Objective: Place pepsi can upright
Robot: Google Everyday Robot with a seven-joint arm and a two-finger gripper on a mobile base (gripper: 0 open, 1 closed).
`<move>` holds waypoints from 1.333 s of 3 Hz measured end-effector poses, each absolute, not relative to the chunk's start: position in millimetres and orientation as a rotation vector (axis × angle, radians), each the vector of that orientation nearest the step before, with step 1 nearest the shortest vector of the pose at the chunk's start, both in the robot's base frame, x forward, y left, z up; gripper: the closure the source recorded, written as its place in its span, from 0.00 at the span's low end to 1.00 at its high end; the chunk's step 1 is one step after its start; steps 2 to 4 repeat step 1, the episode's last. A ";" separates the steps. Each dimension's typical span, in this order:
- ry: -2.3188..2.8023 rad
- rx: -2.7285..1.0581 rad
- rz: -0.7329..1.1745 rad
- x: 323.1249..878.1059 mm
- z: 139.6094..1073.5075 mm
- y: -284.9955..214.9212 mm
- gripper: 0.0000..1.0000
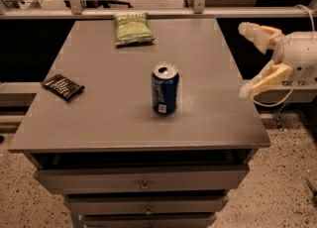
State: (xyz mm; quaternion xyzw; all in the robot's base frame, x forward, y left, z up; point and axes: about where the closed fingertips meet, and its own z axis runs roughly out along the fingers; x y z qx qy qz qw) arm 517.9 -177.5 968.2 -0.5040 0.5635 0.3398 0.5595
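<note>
Gripper [243,61] first: the cream-coloured two-finger claw on the white arm hangs out past the right edge of the table, off the surface, about level with the middle of that edge. From my seat I see both fingers [260,79] spread wide apart, one toward the far side and one toward the near side. Nothing sits between them, so it's got hold of nothing.

The small blue cylindrical pepsi can [165,89] with the silver top stands upright on the grey flat-topped table [109,123]. It's roughly in the middle, a touch nearer the front edge and the right edge than dead centre. Its white patch faces the front edge and the pull-tab end points up. It's well apart from the gripper, with bare tabletop between them.

Other stuff up there: a crinkly green snack bag [132,28] lies flat near the far edge, around the middle of it. A flat black packet [63,87] lies by the left edge, turned at an angle. Neither touches the can. Below the top I see grey drawers [143,180] with small knobs, and speckled floor [287,192] around the base.
</note>
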 end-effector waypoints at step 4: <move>1.297 -1.182 0.755 521.8 991.4 -188.1 0.00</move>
